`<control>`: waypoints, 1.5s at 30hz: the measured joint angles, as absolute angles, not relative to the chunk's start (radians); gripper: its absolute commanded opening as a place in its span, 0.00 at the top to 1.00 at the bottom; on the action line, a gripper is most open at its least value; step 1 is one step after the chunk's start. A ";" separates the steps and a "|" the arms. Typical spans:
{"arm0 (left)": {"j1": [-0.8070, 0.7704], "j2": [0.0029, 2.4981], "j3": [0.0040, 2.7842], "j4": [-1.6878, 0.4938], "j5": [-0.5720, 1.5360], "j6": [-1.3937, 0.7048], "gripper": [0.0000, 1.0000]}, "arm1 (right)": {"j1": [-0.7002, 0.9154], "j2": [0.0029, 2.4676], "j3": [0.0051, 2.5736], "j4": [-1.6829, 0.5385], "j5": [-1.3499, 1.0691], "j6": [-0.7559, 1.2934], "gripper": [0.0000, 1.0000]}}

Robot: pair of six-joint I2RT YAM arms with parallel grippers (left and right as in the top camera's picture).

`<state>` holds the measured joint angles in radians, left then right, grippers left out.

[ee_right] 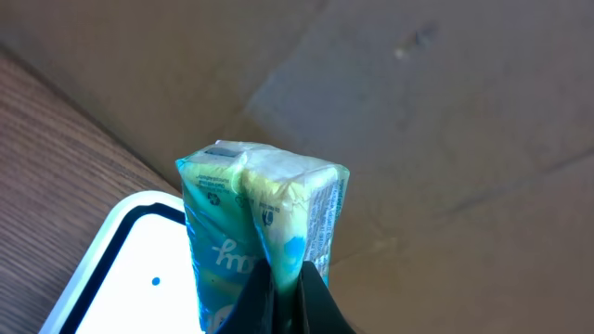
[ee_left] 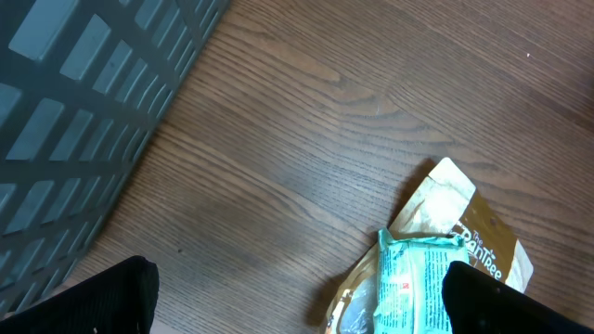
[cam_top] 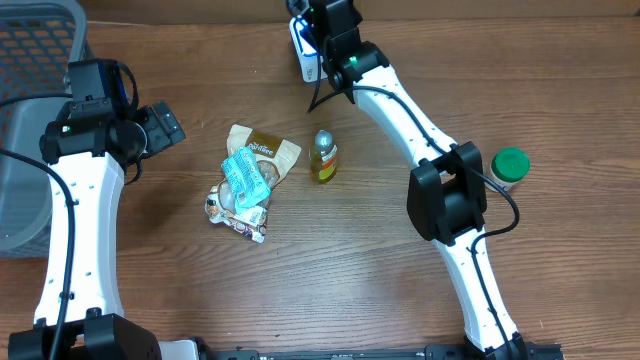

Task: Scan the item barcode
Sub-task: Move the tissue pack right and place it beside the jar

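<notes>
The right gripper (ee_right: 288,292) was clenched on a green packet (ee_right: 260,213) just above the white scanner (ee_right: 107,269); its barcode likely needed turning squarely toward the scanner and holding steady. The left gripper (cam_top: 160,127) hung released beside the basket (cam_top: 30,130); snack bags (cam_top: 250,180), a bottle (cam_top: 323,156) and a jar (cam_top: 508,168) lay on the table, blocking nothing.

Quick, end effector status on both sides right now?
Left end effector: open, holding nothing.
Right end effector: closed on a teal-and-yellow packet.
</notes>
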<state>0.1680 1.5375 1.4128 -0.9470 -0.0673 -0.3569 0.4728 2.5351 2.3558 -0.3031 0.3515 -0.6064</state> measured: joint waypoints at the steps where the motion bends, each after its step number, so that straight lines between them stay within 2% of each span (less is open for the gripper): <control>1: 0.168 1.538 1.413 -0.947 -0.067 -0.357 0.00 | 0.476 2.535 2.356 -0.303 0.358 -0.632 0.96; 10: 0.168 1.538 1.413 -0.947 -0.068 -0.357 0.01 | 0.479 2.546 2.356 -0.341 0.390 -0.733 0.96; 34: 0.168 1.538 1.413 -0.947 -0.067 -0.357 0.00 | 0.476 2.516 2.300 -0.360 0.391 -0.701 0.96; 39: 0.168 1.538 1.413 -0.947 -0.068 -0.357 0.00 | 0.456 2.388 2.299 -0.571 0.388 -0.557 0.96; 45: 0.168 1.538 1.413 -0.948 -0.068 -0.357 0.00 | 0.388 2.212 2.306 -1.036 0.388 -0.274 0.96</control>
<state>0.1680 1.5375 1.4128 -0.9482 -0.0677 -0.3573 0.3882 2.2116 2.3058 -1.0359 0.3882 -0.2741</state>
